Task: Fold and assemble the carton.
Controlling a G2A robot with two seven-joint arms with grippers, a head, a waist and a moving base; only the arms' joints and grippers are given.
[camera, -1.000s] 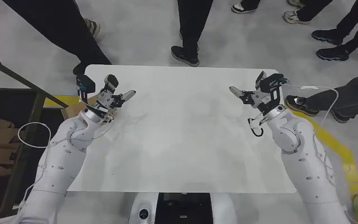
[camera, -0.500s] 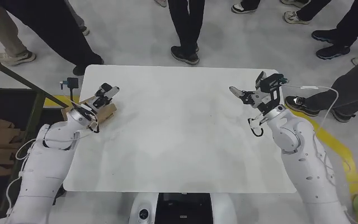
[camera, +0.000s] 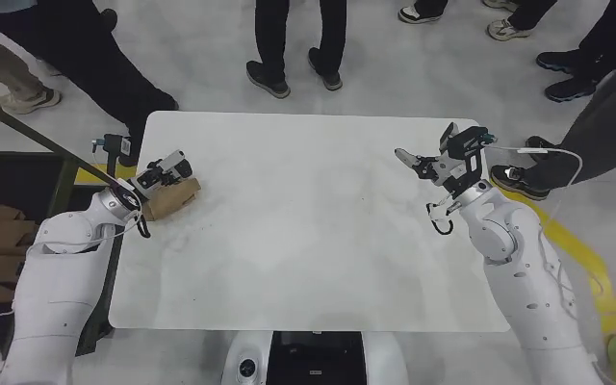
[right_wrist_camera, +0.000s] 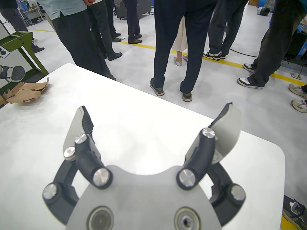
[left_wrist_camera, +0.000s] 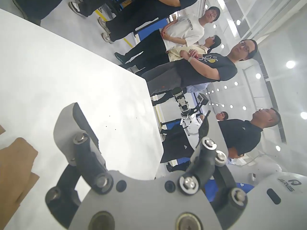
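A flattened brown carton lies crumpled on the white table at its far left edge. My left gripper hovers just behind and above the carton, open and holding nothing. In the left wrist view the open left gripper has a corner of the carton beside it. My right gripper is open and holds nothing at the table's far right. In the right wrist view the carton lies far across the table from the right gripper.
Several people stand around the far side of the table. A dark green stand and more brown cardboard sit off the left edge. A cable runs off the right edge.
My left arm has drawn back toward the left edge, leaving the carton uncovered on the table there. The right arm has stayed still.
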